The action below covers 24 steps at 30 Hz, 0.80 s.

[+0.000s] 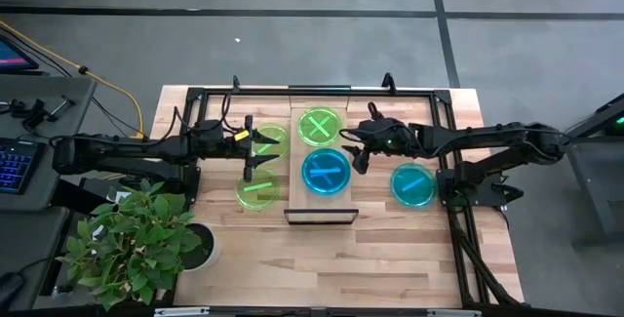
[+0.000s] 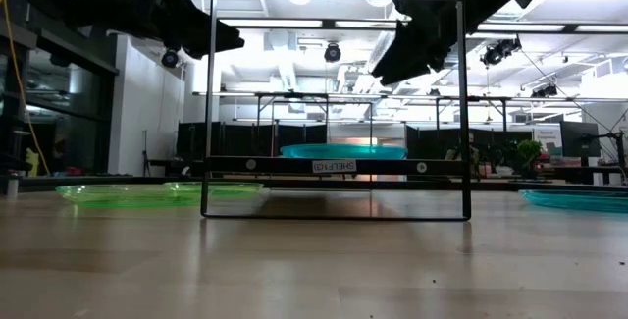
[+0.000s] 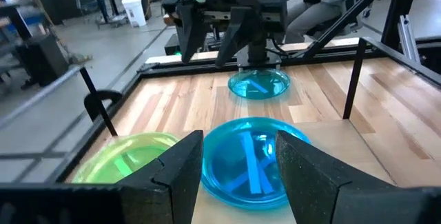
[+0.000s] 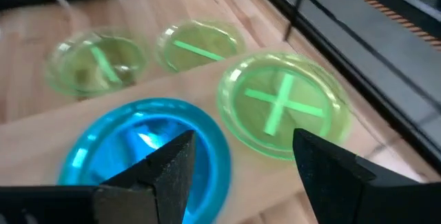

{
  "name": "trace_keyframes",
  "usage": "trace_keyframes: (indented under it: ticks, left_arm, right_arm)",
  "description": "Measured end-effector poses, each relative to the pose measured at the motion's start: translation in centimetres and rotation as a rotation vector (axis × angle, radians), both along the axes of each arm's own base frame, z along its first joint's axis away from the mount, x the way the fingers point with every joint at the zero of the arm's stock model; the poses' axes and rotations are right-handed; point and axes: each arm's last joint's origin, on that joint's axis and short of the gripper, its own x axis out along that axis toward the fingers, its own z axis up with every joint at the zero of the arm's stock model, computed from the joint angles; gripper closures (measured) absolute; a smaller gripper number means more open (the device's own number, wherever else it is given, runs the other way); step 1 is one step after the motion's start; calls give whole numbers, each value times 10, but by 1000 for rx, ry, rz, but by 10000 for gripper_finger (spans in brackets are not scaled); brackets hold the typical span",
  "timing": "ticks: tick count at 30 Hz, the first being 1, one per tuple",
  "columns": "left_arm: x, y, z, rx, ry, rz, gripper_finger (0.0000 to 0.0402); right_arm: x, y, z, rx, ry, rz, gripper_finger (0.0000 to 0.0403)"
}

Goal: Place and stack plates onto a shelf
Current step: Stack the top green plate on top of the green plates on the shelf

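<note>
The shelf (image 1: 318,210) is a narrow light-wood board in the middle of the table. On it lie a yellow-green plate with crossed stripes (image 1: 319,125) (image 4: 282,103) at the far end and a cyan-blue plate (image 1: 326,172) (image 3: 251,162) (image 2: 343,150) nearer. Two yellow-green plates (image 1: 268,141) (image 1: 256,191) rest flat on the table left of the shelf. Another blue plate (image 1: 413,184) (image 3: 258,84) rests to its right. My left gripper (image 1: 251,151) (image 3: 238,155) is open, raised above the two green plates and facing the shelf. My right gripper (image 1: 351,149) (image 4: 241,155) is open and hovers over the shelf's right edge.
A dark metal frame (image 1: 444,93) runs around the table's far part and stands over the shelf (image 2: 208,103). A potted plant (image 1: 136,244) sits at the near left corner. Bare wood (image 1: 331,263) lies toward the near edge. A keyboard (image 1: 15,166) lies off the table at left.
</note>
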Motion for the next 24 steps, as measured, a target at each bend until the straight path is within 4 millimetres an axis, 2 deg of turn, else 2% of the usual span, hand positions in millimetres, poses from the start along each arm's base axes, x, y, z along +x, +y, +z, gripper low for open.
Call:
trace_keyframes:
  ticks: [6,11,16,19,24]
  left_arm:
    - [-2,1,-8,-91,73,62,232]
    - [-7,13,-14,-136,111,412,232]
    - [-15,36,-29,-309,262,657,232]
    - [-20,52,-46,-393,363,792,232]
    - [-24,75,-69,-462,456,924,232]
  right_arm:
    - [-7,-3,-8,-49,115,-109,175]
    - [-9,-4,-9,-64,133,-167,175]
    - [-9,-4,-9,-66,133,-170,175]
    - [-9,-4,-9,-66,132,-170,175]
    - [-9,-4,-9,-66,132,-170,175]
